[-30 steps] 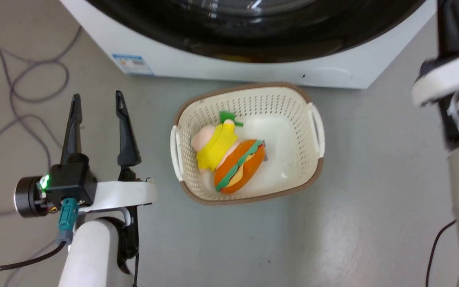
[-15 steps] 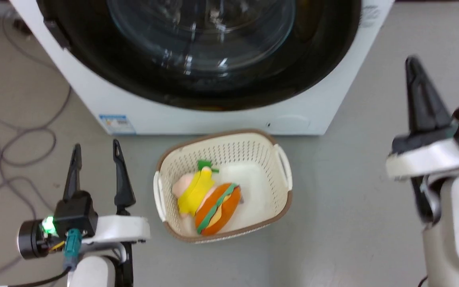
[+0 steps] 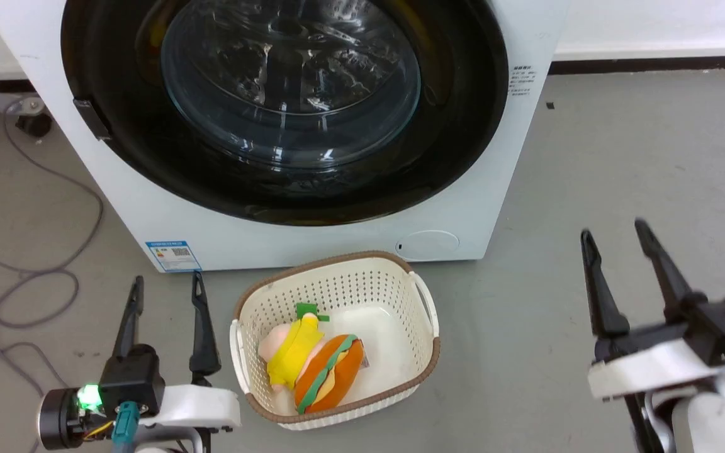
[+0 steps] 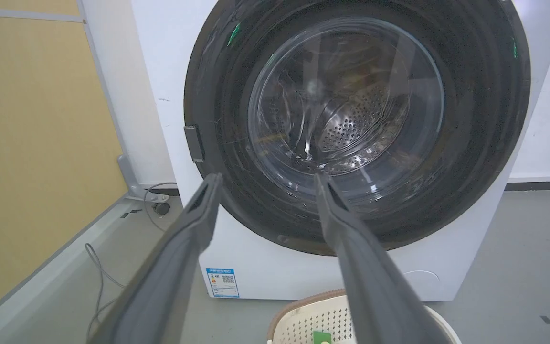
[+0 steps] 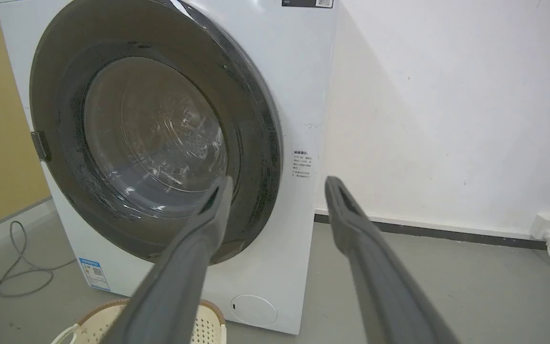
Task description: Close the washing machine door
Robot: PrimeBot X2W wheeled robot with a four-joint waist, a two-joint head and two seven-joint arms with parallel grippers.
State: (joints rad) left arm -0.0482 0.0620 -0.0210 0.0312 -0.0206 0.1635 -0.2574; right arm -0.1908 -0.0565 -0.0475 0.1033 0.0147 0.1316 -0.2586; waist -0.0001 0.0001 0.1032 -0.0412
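Note:
The white washing machine (image 3: 312, 242) (image 4: 303, 272) (image 5: 299, 71) stands straight ahead. Its round glossy black door (image 3: 469, 126) (image 4: 485, 119) (image 5: 256, 110) stands slightly ajar at the right, the glass bowl window (image 3: 290, 82) at its centre. A small latch tab (image 3: 91, 119) sits at the door's left rim. My left gripper (image 3: 166, 287) (image 4: 265, 179) is open at the lower left, over the floor, short of the machine. My right gripper (image 3: 613, 226) (image 5: 277, 181) is open at the lower right, also apart from the machine.
A cream perforated laundry basket (image 3: 425, 302) (image 4: 299, 315) (image 5: 208, 320) sits on the floor between the grippers, holding a plush burger (image 3: 328, 380) and a yellow toy (image 3: 293, 355). Grey cables (image 3: 29, 277) loop on the floor at left. A white wall (image 5: 447, 95) and a socket (image 5: 549, 224) stand to the right.
The head view has tilted up, bringing most of the door into sight. My right gripper has risen a little, though it now shows lower in the head view, fingers pointing up.

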